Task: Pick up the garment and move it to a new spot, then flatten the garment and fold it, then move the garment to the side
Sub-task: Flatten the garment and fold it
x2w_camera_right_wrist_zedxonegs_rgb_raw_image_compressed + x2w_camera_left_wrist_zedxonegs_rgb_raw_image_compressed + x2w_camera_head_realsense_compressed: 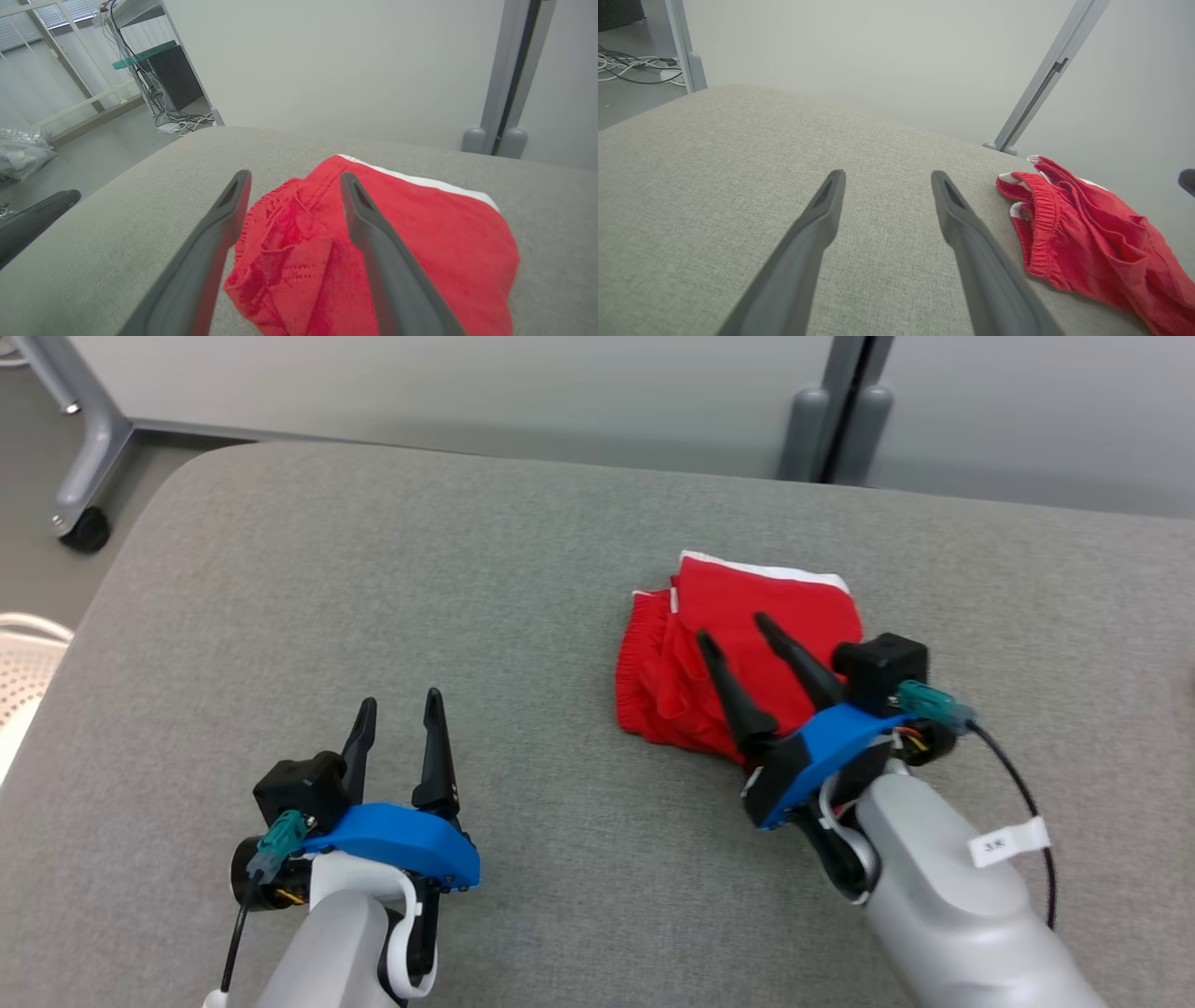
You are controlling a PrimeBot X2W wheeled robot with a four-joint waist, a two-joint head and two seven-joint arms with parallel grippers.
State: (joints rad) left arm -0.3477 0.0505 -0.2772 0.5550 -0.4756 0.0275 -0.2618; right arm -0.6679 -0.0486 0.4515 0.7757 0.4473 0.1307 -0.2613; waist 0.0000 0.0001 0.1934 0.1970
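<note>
The garment (738,635) is a pair of red shorts with white trim, lying in a folded bundle on the right half of the grey padded table (420,588). My right gripper (733,627) hovers over the bundle's near side, open, with nothing between its fingers. In the right wrist view the garment (420,233) spreads under and beyond my right gripper (295,179), rumpled at its left. My left gripper (400,703) stands open over bare table at the lower left, well apart from the cloth. From the left wrist the garment (1092,233) lies to the right of my left gripper (887,176).
A grey wall panel with a metal post (836,411) runs behind the table's far edge. A wheeled frame leg (84,527) stands on the floor at the far left, and a white perforated basket (23,672) sits by the table's left edge.
</note>
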